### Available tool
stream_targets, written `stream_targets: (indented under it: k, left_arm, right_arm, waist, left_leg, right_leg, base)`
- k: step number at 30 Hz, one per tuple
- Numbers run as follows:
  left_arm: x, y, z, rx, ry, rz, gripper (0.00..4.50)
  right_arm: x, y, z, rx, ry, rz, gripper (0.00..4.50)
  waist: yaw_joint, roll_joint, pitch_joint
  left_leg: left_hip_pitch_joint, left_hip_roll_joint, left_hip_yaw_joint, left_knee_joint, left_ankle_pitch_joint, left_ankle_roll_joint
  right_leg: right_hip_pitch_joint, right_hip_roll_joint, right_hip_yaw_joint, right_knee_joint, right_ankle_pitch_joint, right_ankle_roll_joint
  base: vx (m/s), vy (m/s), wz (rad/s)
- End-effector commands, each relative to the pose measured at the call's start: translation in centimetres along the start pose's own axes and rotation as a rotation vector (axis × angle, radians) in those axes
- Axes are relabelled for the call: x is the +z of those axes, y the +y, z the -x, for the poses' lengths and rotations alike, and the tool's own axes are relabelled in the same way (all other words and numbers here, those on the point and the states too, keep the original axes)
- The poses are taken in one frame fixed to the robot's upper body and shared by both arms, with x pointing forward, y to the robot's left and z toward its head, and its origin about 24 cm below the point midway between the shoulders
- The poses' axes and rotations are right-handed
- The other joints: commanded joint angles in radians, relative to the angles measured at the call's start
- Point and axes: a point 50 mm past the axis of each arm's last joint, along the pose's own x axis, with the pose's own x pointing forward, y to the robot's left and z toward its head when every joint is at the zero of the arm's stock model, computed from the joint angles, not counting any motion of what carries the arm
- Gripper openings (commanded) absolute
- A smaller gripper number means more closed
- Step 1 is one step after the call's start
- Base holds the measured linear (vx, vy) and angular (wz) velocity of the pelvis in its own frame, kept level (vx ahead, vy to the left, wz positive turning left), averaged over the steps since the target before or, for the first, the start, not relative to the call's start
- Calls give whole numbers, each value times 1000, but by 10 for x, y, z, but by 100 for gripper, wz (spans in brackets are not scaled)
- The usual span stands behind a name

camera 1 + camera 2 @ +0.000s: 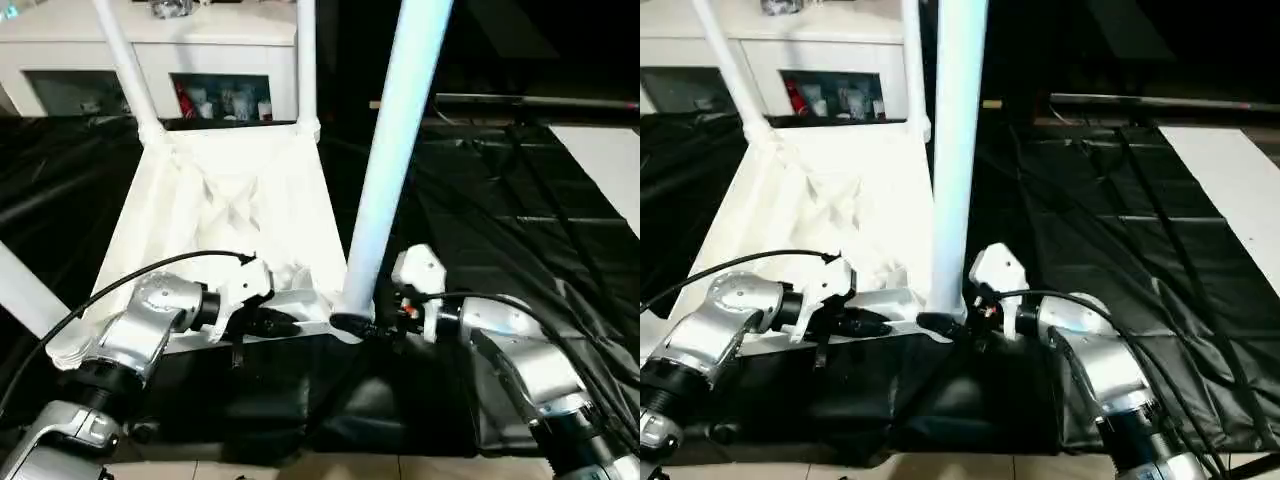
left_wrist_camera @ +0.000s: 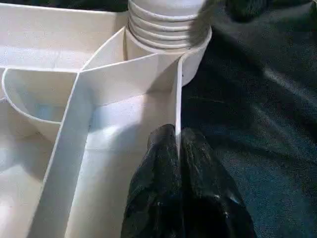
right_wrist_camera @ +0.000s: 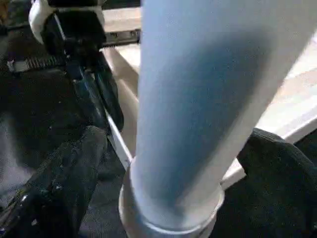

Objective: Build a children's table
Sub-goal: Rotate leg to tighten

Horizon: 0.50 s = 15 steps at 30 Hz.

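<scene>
On the black sheet (image 1: pixel 520 250), upside down: tabletop (image 1: pixel 230 215), ribbed underside up, four legs standing in its corner sockets. Left gripper (image 1: pixel 285 322): fingers pressed together, pinching the thin rim wall (image 2: pixel 177 99) beside the near right socket (image 2: pixel 190 54). Right gripper (image 1: pixel 372 318): jaws spread wide either side of the near right leg (image 1: pixel 395 150), not clamping. Risk, judged: leg seated only partway may tilt or lift out if knocked; the rim pinch may slip. Containers: cabinet (image 1: pixel 150 50) behind, small bottles on its shelf; rib compartments empty
</scene>
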Motion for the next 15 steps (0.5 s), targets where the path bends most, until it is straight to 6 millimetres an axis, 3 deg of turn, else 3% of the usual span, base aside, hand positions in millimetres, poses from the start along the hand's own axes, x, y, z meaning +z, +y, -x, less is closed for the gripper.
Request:
stream_targets:
  k: [1,3,5,8,15]
  left_arm:
    - [-7,-4,-6,-30,42,24,1]
    - [-7,-3,-5,-27,43,23,1]
    - [-7,-1,-4,-22,49,20,1]
    - [-6,0,-2,-15,54,17,1]
    - [-6,1,0,-8,55,19,0]
  right_arm:
    - [4,-3,-1,21,12,31,450]
    - [3,-4,-1,23,15,32,450]
    - [2,-5,-2,22,17,30,450]
    - [0,-8,-3,17,18,33,450]
    - [-2,-15,-6,-7,34,58,376]
  waist:
    - [-5,-13,-39]
    - [-7,-13,-38]
    - [-9,-19,-34]
    - [-9,-19,-32]
    - [-12,-22,-27]
  left_leg:
    - [-6,19,10,-83,-169,28]
    - [-4,19,10,-85,-190,25]
    - [-4,21,10,-88,-203,22]
    - [-4,22,9,-89,-202,24]
    - [-6,21,10,-91,-207,25]
  right_leg:
    - [39,-54,32,-82,-166,-198]
    - [37,-55,32,-85,-207,-194]
    - [34,-56,33,-88,-229,-194]
    - [32,-57,34,-88,-225,-195]
    - [32,-56,34,-90,-237,-194]
  base:
    - [0,0,0]
    - [0,0,0]
    - [0,0,0]
    - [0,0,0]
    - [0,0,0]
